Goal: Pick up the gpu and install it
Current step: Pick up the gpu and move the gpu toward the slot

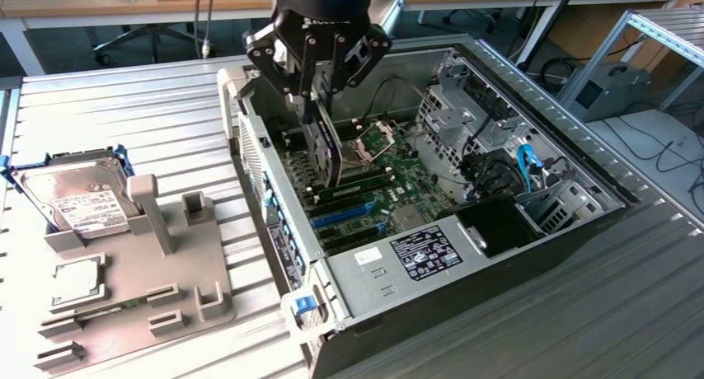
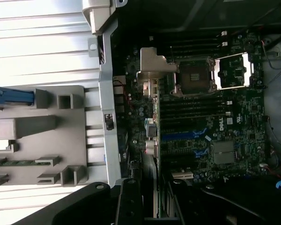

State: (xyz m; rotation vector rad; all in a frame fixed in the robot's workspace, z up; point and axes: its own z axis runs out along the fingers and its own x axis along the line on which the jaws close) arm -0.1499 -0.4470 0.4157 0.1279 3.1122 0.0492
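My gripper [image 1: 313,93] hangs over the open computer case [image 1: 255,161], shut on the gpu [image 1: 322,144]. The gpu is a slim black card held on edge, reaching down toward the green motherboard [image 1: 401,181]. It hovers near the case's rear wall, above and beside the blue expansion slots [image 1: 343,217]. In the wrist view the gpu [image 2: 152,180] is seen edge-on between the black fingers [image 2: 129,204], and its silver bracket [image 2: 150,70] sticks out ahead. The blue slots [image 2: 182,136] lie to one side of the card's edge. I cannot tell whether the card touches a slot.
The open CPU socket [image 1: 374,140] and memory sticks sit close to the card. Drive cages and cables [image 1: 500,161] fill the case's far side, the power supply [image 1: 424,251] its near end. On the exterior view's left a grey fixture [image 1: 132,264] holds a hard drive [image 1: 72,194] and a CPU chip [image 1: 77,280].
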